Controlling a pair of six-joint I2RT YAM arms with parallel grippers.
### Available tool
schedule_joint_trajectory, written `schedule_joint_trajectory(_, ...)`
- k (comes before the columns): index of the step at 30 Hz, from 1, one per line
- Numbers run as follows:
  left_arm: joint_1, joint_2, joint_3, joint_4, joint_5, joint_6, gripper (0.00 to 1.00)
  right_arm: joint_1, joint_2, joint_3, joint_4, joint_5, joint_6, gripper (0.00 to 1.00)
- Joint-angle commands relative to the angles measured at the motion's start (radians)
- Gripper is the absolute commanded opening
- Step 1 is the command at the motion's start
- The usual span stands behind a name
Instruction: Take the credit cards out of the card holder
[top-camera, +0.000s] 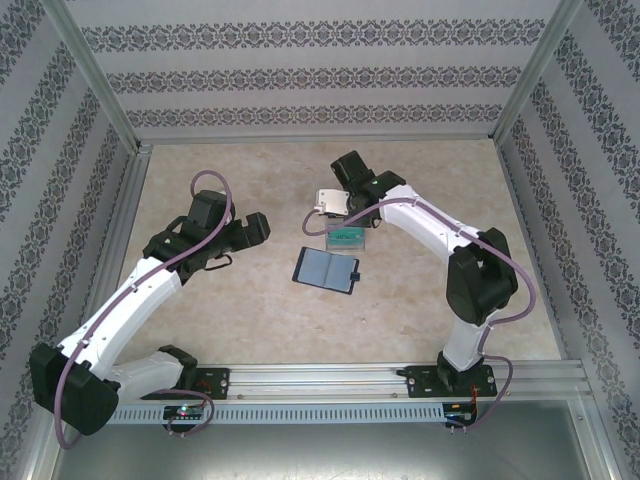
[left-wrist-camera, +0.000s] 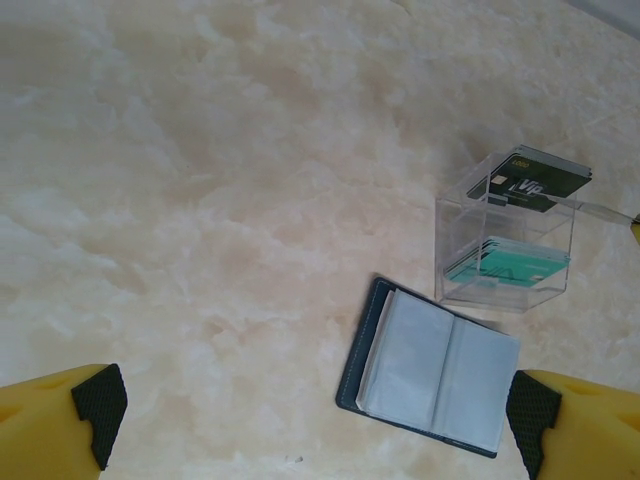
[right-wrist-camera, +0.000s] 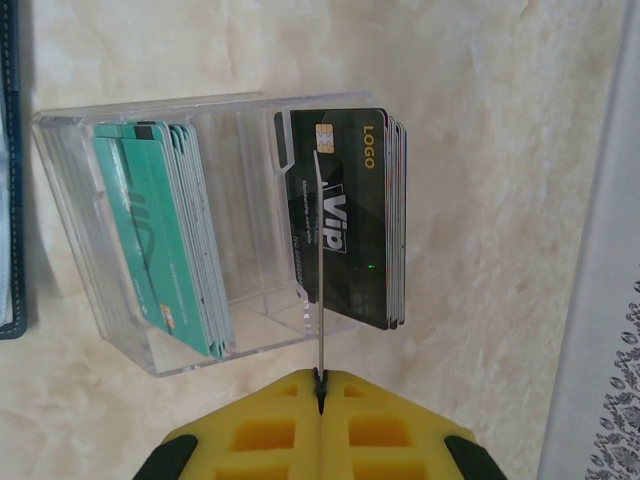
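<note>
The slate-blue card holder (top-camera: 326, 268) lies open on the table, its grey pockets (left-wrist-camera: 440, 365) facing up. Beside it stands a clear plastic box (left-wrist-camera: 455, 225) with teal-green cards (left-wrist-camera: 505, 262) in one compartment and dark "VIP" cards (right-wrist-camera: 350, 210) at its other end. My right gripper (right-wrist-camera: 320, 385) is shut on a thin silvery-grey card (right-wrist-camera: 320, 280), seen edge-on over the box. My left gripper (left-wrist-camera: 315, 440) is open above the table, its pads (left-wrist-camera: 95, 405) wide apart, with the holder near its right finger.
The wallet's dark edge (right-wrist-camera: 8, 170) sits just left of the box in the right wrist view. A patterned wall (right-wrist-camera: 600, 300) and metal frame rise close on the right. Bare marble tabletop (left-wrist-camera: 200, 200) stretches left of the wallet.
</note>
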Motion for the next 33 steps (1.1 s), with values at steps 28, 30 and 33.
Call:
schedule_joint_trajectory(28,0.051,-0.019,-0.009,-0.055,-0.013,-0.008,1.0,-0.026,0.155,0.052,0.094,0.005,-0.002,0.08)
schedule_joint_trajectory(30,0.053,-0.018,-0.008,-0.056,-0.015,-0.008,0.99,-0.027,0.16,0.056,0.097,0.005,0.008,0.14)
schedule_joint_trajectory(33,0.057,-0.018,-0.01,-0.052,-0.013,-0.009,0.99,-0.028,0.166,0.064,0.105,0.007,0.016,0.21)
